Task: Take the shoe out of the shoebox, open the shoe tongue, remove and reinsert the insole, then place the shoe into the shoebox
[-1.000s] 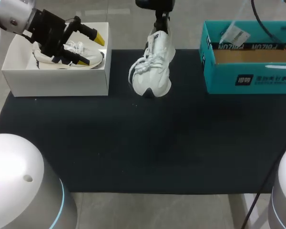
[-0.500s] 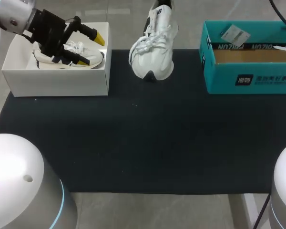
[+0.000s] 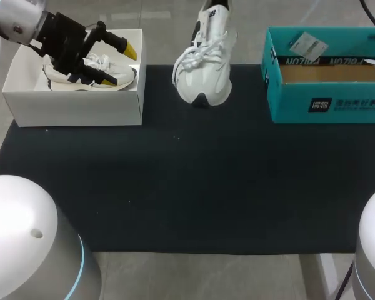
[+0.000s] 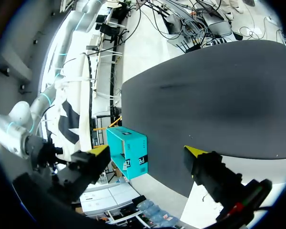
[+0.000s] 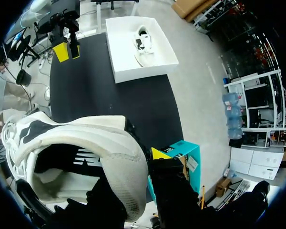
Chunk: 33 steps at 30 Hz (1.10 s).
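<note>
**Heel pinch may lose the shoe point(image 3: 203, 62)**

The right gripper point(image 5: 145, 164) pinches the heel rim, though its inner finger is hidden. The shoe hangs toe-down, right of the white shoebox point(image 3: 75, 107), and its weight could pull it free. The left gripper point(image 3: 128, 65) hovers spread above that box.

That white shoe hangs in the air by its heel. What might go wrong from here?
The right gripper pinches only the heel rim of the white shoe, so it might slip or swing. Its loose laces dangle and may snag on the teal box rim if it goes there.
</note>
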Motion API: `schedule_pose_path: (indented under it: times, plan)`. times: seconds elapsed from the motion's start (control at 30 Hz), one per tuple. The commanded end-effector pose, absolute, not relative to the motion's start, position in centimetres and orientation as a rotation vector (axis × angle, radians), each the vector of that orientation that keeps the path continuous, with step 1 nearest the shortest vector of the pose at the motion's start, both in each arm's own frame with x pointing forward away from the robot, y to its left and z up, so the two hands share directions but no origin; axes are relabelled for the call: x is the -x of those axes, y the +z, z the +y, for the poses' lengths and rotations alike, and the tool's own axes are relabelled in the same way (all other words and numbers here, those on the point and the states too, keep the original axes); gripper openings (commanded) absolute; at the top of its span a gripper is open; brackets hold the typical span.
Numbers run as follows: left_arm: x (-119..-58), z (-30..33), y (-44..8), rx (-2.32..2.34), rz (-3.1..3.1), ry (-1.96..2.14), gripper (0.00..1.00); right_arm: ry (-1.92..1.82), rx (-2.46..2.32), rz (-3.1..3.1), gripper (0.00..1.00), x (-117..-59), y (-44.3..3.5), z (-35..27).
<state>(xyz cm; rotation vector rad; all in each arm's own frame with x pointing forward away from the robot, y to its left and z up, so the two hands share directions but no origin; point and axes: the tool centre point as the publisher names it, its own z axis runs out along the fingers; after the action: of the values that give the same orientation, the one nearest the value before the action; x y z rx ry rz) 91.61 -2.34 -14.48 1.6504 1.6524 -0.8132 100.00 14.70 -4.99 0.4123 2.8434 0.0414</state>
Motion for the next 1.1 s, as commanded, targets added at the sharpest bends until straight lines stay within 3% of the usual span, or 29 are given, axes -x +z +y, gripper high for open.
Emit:
schedule_pose_path:
  times: [0.03, 0.77, 1.1]
  plan:
    - [-91.6, -2.3, -14.5, -1.653, 1.654, -0.811, 1.0, 0.046, -0.411, 2.843, 0.0, -99.9, -4.9, 14.6]
    - [-91.6, -2.3, -14.5, -1.653, 1.654, -0.811, 1.0, -0.135, -0.315, 2.841, 0.0, -102.0, -5.8, -3.4]
    - [-91.6, -2.3, -14.5, -1.653, 1.654, -0.811, 1.0, -0.166, -0.352, 2.838, 0.0, -102.1, -5.8, -3.9]
